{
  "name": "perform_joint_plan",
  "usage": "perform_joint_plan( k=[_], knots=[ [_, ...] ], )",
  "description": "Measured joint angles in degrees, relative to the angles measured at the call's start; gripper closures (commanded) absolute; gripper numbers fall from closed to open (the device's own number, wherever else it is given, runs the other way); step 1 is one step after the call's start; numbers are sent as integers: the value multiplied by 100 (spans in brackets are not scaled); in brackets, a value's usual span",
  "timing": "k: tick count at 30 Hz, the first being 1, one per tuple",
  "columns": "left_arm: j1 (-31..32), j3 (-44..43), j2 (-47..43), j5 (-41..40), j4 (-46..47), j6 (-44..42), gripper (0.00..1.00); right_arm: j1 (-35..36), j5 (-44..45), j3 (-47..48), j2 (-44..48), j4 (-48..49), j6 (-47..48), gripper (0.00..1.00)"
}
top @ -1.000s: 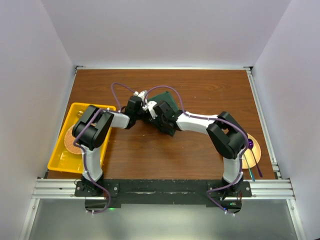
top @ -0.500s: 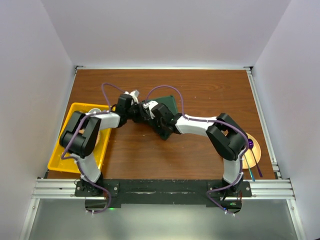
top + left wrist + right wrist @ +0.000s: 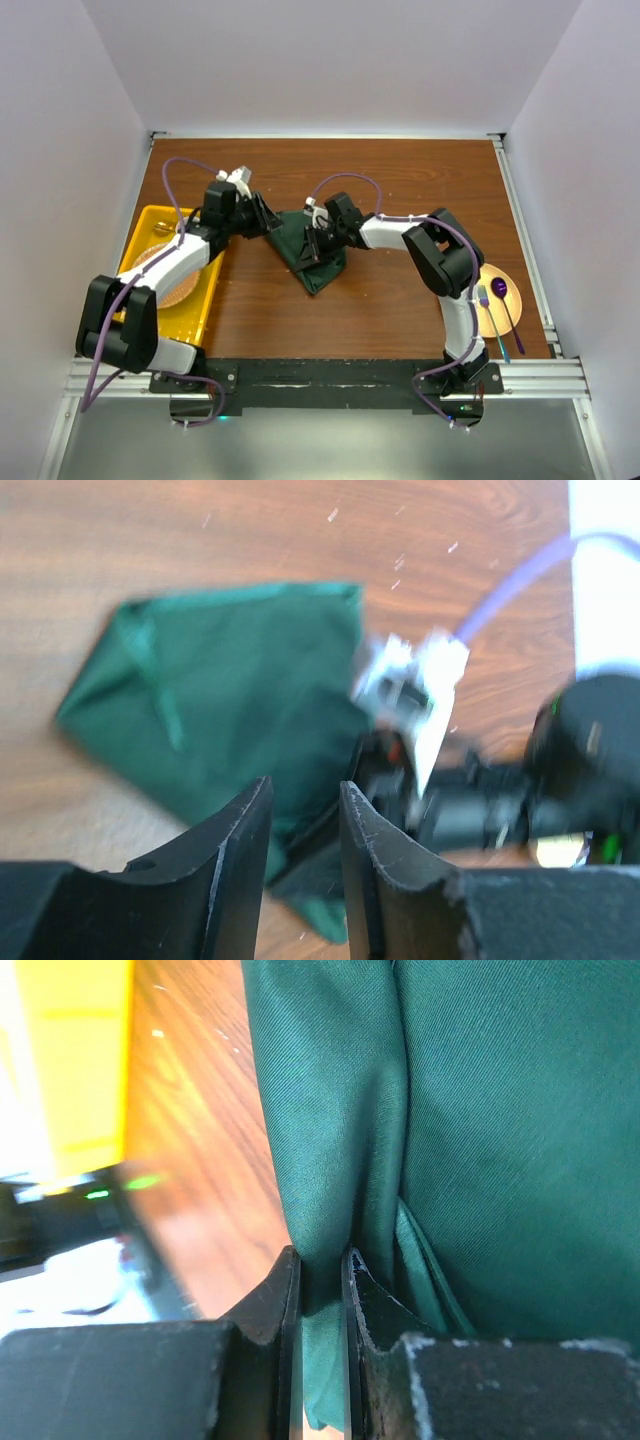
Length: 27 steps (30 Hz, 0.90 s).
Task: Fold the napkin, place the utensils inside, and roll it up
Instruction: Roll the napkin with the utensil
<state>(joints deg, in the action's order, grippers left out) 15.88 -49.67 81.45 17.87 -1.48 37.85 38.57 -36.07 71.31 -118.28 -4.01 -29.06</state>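
Sitting on a brown wooden table point(image 3: 400, 180) is a yellow tray point(image 3: 207, 300), off to the side behind the left gripper point(image 3: 305, 785), with a round brown plate point(image 3: 182, 292) in it. An orange plate point(image 3: 512, 300) lies far behind the right gripper point(image 3: 318, 1255), by that arm's base. The utensils point(image 3: 499, 288) rest on it, well apart from both sets of jaws. The green napkin point(image 3: 320, 262) lies on the table between the two grippers. The left jaws stand a little apart with nothing in them. The napkin lies just past their tips, and the right arm's black wrist point(image 3: 480, 805) sits in the way there. The right jaws are squeezed tight on a fold of the napkin.
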Motion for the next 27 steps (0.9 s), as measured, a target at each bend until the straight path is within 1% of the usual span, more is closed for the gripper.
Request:
perform_joint_plan(
  k=[2,4,8,12,21,25,27],
  knots=[
    [48,310,-96,-74,-44,7,67,-201,-562,33,-221,192,-258,100],
    [111,551,-144,-79,-48,44,71,-321,-925,42,-369,372,-452,100],
    [195,1047,-186,-39,343,164,74,-573,-1681,22,-717,918,-964,100],
    [203,1161,15,-15,979,328,77,-804,-2249,39,-979,1244,-1224,100],
    [227,1187,1091,133,2653,866,90,-1043,-2566,402,-1248,975,-1161,100],
    [227,1165,1561,140,3150,1001,93,-1051,-2640,479,-1294,863,-1086,100],
    [227,1123,1764,122,3268,1043,97,-1056,-2653,520,-1309,787,-1036,100]
  ],
)
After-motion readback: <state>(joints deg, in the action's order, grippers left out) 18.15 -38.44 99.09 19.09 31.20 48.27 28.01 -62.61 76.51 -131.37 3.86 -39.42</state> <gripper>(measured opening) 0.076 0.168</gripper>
